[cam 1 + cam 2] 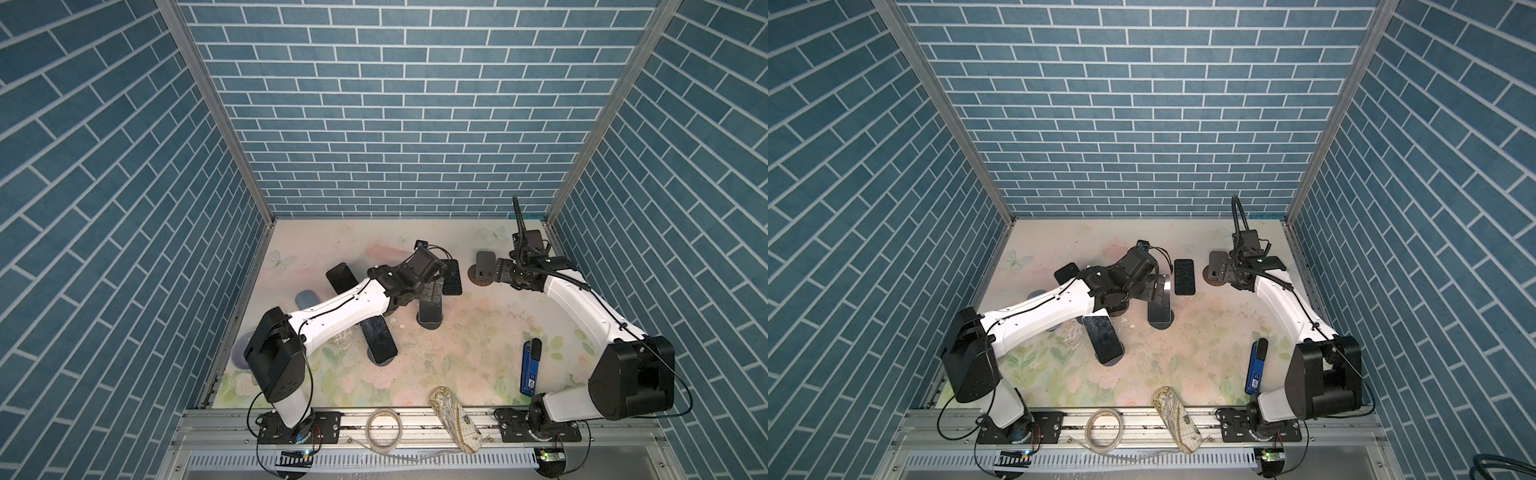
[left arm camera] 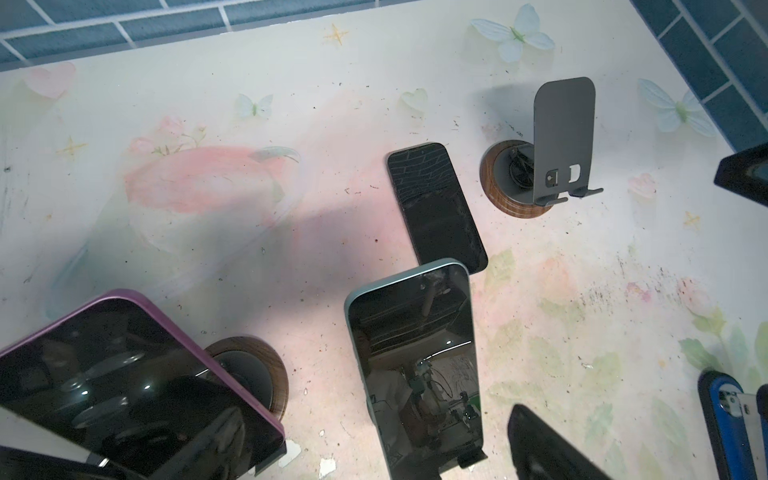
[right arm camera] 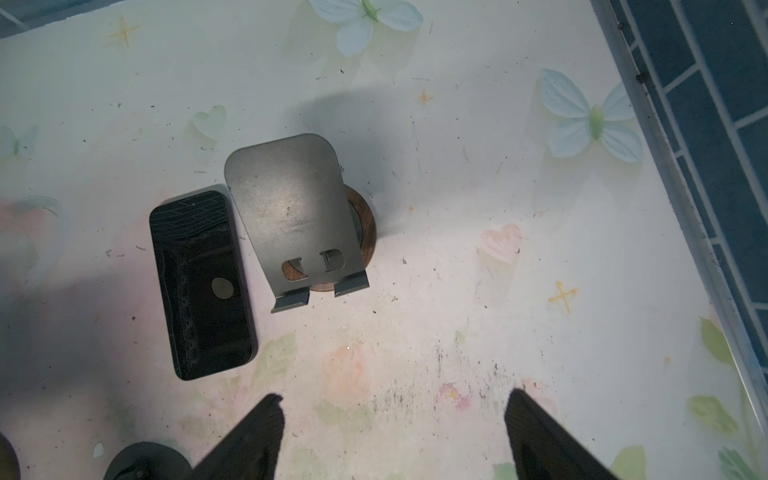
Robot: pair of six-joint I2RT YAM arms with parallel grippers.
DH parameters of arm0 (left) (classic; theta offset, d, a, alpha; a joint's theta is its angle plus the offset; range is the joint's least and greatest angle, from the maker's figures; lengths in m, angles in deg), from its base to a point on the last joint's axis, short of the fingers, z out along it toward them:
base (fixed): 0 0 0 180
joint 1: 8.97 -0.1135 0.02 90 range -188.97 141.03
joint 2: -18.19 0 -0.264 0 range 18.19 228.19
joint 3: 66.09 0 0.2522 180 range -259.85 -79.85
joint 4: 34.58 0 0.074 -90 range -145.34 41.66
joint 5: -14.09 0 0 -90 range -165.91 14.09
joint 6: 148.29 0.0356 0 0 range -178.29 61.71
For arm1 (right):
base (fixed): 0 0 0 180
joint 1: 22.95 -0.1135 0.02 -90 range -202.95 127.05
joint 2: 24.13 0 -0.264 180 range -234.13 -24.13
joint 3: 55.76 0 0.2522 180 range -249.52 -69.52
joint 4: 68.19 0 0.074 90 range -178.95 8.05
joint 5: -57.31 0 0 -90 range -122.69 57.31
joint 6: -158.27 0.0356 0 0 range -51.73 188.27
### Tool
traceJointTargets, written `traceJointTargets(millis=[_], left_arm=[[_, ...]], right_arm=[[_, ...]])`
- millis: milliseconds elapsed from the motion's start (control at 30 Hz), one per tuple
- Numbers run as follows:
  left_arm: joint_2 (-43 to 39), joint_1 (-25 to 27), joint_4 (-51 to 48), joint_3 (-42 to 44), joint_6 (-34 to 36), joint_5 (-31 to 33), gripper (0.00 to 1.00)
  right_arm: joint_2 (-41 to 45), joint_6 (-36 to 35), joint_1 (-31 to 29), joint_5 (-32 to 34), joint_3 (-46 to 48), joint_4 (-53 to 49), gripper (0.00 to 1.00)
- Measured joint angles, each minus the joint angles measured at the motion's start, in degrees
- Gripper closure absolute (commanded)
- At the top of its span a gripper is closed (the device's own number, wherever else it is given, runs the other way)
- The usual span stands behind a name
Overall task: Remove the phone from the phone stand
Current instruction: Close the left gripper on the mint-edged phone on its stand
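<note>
Right fingers (image 3: 253, 436): spread apart with nothing between them, hanging over bare table (image 3: 540, 291) just short of the empty stand (image 3: 291, 220). That reads as a let-go posture rather than a reach.
Left fingers (image 2: 540, 449): only one shows plainly in the left wrist view, standing clear of the teal-edged phone (image 2: 415, 365). They are set wide and grip nothing, probably so as to take that phone across its width.
Teal-edged phone: leans back with its screen facing up and its lower edge caught on a stand hook (image 2: 471, 459), which keeps it from sliding down.
Dark phone (image 3: 203, 286): lies flat, screen up, on the table just beside the empty stand (whether they touch I cannot tell). Laid flat, it cannot tip.
Empty stand: the grey back plate tilts over a round wood-look base, and both front hooks are bare, so for this stand the removal looks done.
Purple-edged phone (image 2: 124, 382): propped on a wood-based stand of its own, near the left fingers and not yet lifted.
</note>
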Motion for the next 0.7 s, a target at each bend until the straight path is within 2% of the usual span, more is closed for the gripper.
traceJointTargets(millis=[300, 700], left_arm=[[5.8, 0.5, -3.9, -3.8, -5.4, 1.7, 0.00], [8.2, 0.7, -3.6, -6.7, -9.0, 1.6, 0.00]], right_arm=[[0.1, 0.0, 0.0, 0.0, 2.1, 0.8, 0.15], [0.7, -0.1, 0.0, 0.2, 4.3, 2.6, 0.15]])
